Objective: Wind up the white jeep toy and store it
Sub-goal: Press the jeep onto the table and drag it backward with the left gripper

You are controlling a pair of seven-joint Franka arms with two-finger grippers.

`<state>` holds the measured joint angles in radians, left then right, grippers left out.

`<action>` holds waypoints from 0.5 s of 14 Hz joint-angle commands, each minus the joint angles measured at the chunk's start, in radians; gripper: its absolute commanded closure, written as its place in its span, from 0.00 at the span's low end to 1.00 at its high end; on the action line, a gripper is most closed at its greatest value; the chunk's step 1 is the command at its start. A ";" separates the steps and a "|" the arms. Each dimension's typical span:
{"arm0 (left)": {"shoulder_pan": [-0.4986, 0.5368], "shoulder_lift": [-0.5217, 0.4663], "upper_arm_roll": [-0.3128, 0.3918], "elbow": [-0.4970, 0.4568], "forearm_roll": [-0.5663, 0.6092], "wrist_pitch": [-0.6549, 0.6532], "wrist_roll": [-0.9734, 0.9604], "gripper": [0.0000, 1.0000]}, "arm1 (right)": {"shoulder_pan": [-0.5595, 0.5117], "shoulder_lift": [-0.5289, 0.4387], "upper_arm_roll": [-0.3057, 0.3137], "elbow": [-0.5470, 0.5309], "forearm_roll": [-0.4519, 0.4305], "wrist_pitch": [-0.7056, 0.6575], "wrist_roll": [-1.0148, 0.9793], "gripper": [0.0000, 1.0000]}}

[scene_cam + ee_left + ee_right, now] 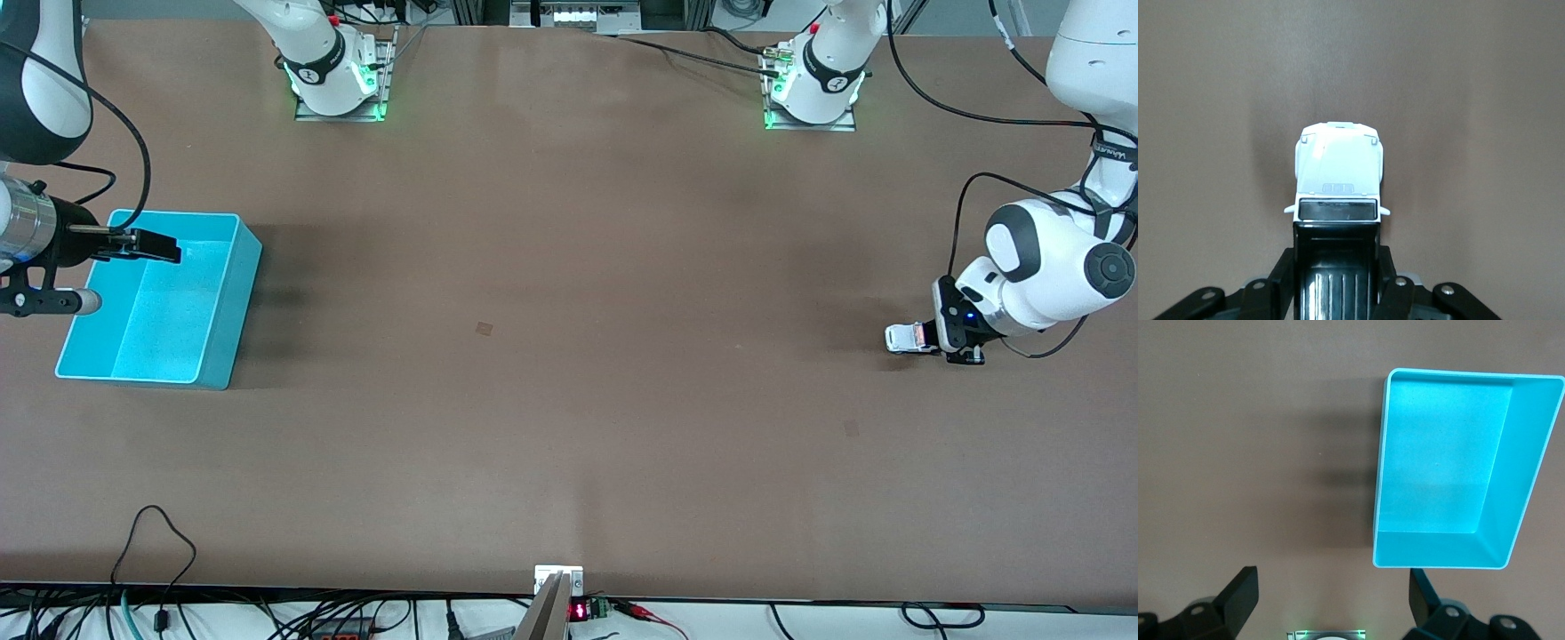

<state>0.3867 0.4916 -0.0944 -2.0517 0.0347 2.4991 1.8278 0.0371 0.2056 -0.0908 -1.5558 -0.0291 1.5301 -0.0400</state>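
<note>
The left gripper [925,340] is clenched on the white jeep toy [1338,172] low at the counter's [569,356] left-arm end, storing undone: the cyan bin [1441,463] sits empty beneath the released right gripper [160,247].

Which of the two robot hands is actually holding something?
The left end effector, low at the left arm's end of the table, grips the small white jeep toy. The right end effector hangs open over the cyan plastic bin.

A brown table [569,356] is seen bearing a cyan bin [222,338] at the right arm's end — a white jeep toy [905,338] at the left arm's.
</note>
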 commanded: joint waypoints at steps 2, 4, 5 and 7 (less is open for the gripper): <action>0.023 0.128 -0.005 0.056 0.022 0.073 0.038 0.64 | 0.001 0.005 0.000 0.011 0.012 -0.005 -0.004 0.00; 0.023 0.122 -0.008 0.058 0.022 0.070 0.039 0.56 | 0.001 0.005 0.000 0.011 0.012 -0.005 -0.004 0.00; 0.023 0.111 -0.011 0.056 0.020 0.067 0.041 0.31 | 0.001 0.005 0.000 0.011 0.012 -0.007 -0.004 0.00; 0.038 0.070 -0.048 0.058 0.017 -0.001 0.038 0.00 | 0.001 0.005 0.000 0.011 0.012 -0.007 -0.004 0.00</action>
<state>0.3979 0.5245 -0.1044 -2.0397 0.0357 2.5182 1.8498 0.0374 0.2056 -0.0908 -1.5558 -0.0291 1.5301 -0.0400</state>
